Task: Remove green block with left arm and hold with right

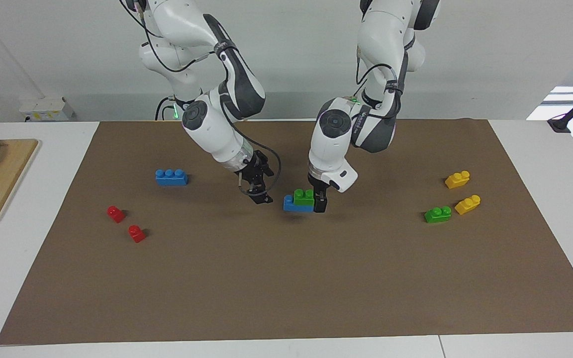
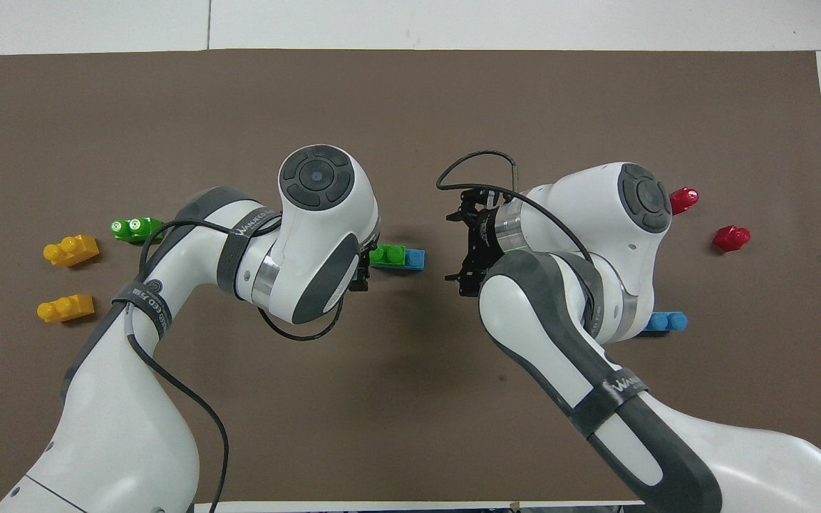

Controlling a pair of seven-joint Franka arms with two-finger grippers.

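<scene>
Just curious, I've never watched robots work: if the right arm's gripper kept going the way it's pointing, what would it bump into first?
Probably the blue block under the green block. The right gripper, open, slants down toward that stack's free blue end, with only bare brown mat between. Depth is hard to judge, so it might meet the mat first.

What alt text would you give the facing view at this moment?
The open left gripper hovers above the end of the green block stacked on a blue brick mid-mat, while the open right gripper hangs just beside the stack. A second green block, two yellow, two red and another blue brick lie apart.
</scene>
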